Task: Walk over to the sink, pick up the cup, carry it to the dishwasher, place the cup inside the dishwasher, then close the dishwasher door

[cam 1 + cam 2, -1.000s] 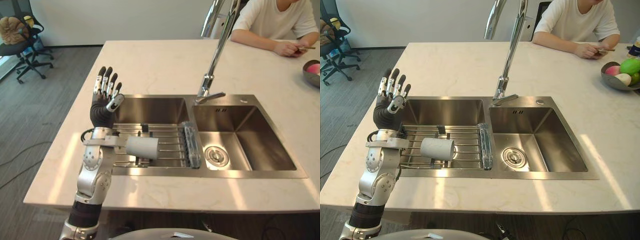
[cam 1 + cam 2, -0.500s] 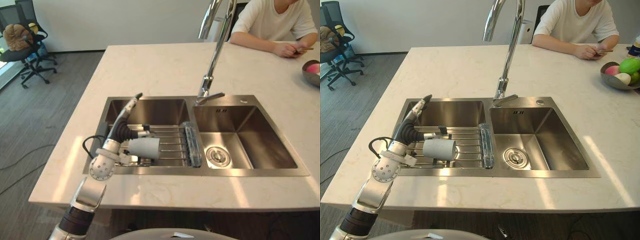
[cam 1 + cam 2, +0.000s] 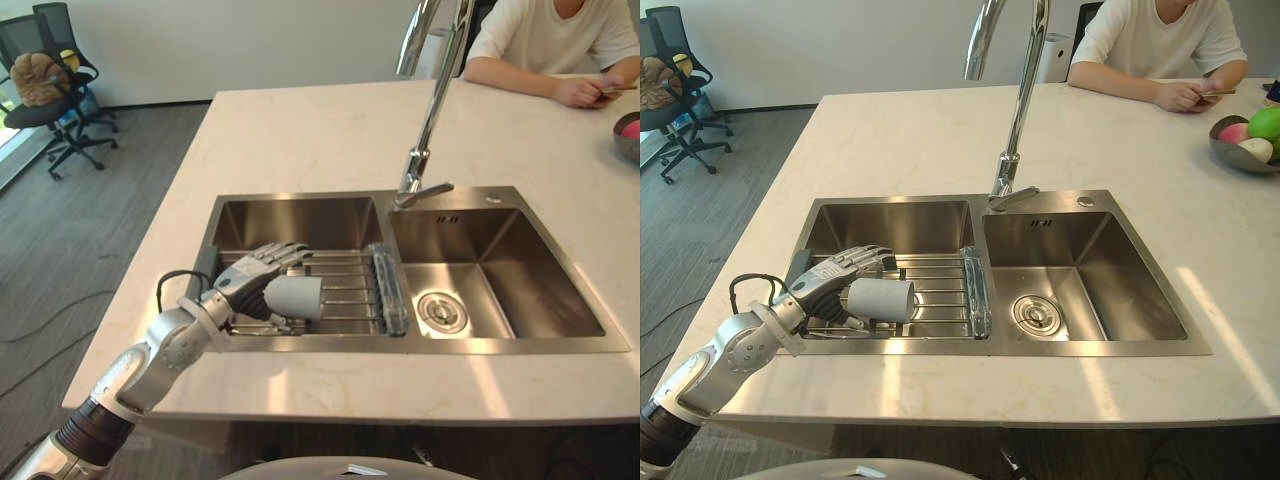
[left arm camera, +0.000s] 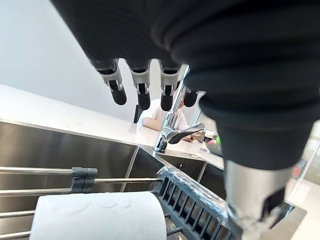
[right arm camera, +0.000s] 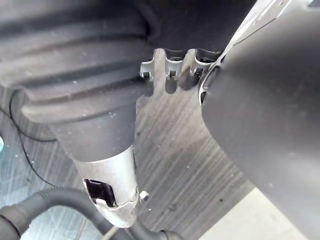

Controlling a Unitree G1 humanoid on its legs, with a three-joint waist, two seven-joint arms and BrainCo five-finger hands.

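A white cup lies on its side on the wire rack across the left sink basin, its mouth turned away from my left arm. My left hand reaches in from the counter edge, fingers straight and spread over the cup's top. In the left wrist view the fingers hover above the cup with a gap, so the hand is open. My right hand hangs low over the floor with its fingers relaxed.
A tall chrome faucet rises between the basins. The right basin has a drain. A slotted grey piece in plastic forms the rack's right end. A person sits at the far counter side beside a fruit bowl.
My left hand came down from upright beside the sink, swung into the left basin and now lies over the cup. The cup has not moved. The camera shifted slightly.
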